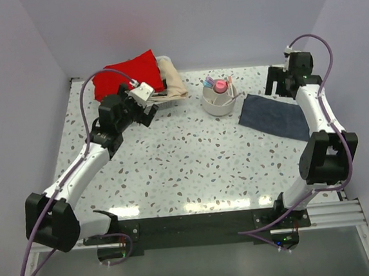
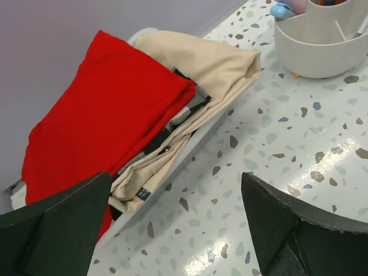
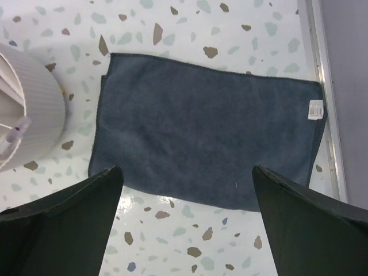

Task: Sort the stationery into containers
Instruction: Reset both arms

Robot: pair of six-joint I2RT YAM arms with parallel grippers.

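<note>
The white round organiser (image 1: 219,102) stands at the back centre of the table. Pink and blue markers (image 1: 218,86) and thin pens stand in it. In the left wrist view the organiser (image 2: 322,46) is at the top right, with a blue marker tip (image 2: 281,10) and a pen (image 2: 361,26) showing. In the right wrist view its ribbed wall (image 3: 31,115) is at the left edge. My left gripper (image 1: 148,113) (image 2: 175,230) is open and empty, left of the organiser, over bare table. My right gripper (image 1: 275,85) (image 3: 187,224) is open and empty above the dark cloth's near edge.
A dark blue-grey cloth (image 1: 274,118) (image 3: 207,129) lies flat to the right of the organiser. A red cloth (image 1: 129,74) (image 2: 98,115) and a beige cloth (image 1: 172,81) (image 2: 201,75) lie in a shallow white tray (image 2: 195,150) at the back left. Walls close three sides.
</note>
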